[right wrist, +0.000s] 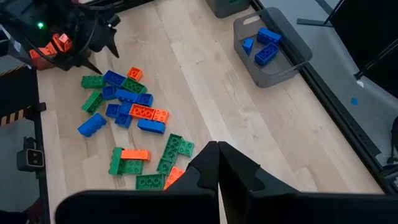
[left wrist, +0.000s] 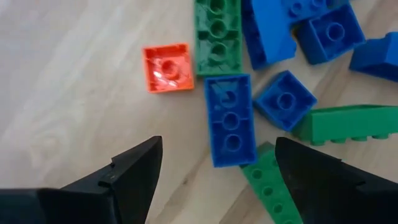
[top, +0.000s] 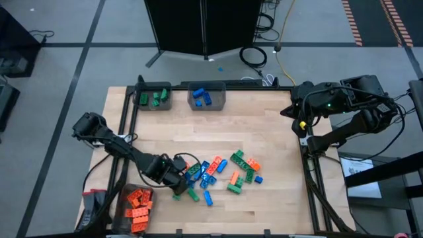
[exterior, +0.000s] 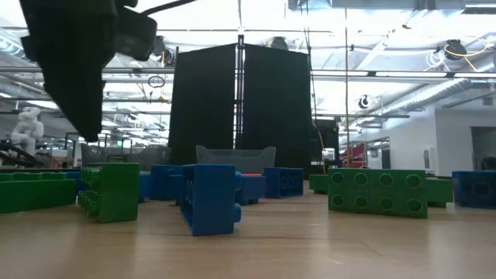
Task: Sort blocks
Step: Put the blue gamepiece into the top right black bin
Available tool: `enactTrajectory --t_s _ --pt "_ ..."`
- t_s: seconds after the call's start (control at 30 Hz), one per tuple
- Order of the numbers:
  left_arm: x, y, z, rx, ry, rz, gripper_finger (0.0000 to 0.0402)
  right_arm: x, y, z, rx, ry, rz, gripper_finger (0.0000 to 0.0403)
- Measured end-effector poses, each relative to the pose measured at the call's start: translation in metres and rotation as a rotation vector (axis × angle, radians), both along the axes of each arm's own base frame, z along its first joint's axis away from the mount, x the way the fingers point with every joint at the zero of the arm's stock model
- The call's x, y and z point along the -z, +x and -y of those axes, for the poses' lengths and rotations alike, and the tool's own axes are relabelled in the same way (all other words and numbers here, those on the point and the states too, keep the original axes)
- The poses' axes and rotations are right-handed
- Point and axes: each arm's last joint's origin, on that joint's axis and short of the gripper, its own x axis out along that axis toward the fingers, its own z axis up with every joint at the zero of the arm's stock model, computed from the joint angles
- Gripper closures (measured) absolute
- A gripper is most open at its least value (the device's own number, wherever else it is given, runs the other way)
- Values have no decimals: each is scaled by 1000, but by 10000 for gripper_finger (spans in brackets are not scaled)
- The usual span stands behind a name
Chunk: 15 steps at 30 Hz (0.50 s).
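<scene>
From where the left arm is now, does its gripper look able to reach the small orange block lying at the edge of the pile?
Probably yes. The left gripper hangs open just above the pile, and the small orange block lies on bare wood with one side open. A green block touches its other side, which could crowd a finger.

The high view looks straight down on the whole surface (top: 264, 125). The low view sits at surface height, close to the blocks (exterior: 209, 198), facing the room. The left wrist view hangs close above the same blocks; the right wrist view sees them from afar.
</scene>
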Motion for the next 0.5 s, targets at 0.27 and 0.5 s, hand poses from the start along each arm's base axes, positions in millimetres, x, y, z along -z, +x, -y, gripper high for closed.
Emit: enactTrajectory --t_s 0.27,0.5 --pt "10 0 -1 6 -20 28 91 0 0 0 -19 -17 -5 403" --pt "11 1 -5 15 -11 19 92 0 0 0 -19 -17 -5 403"
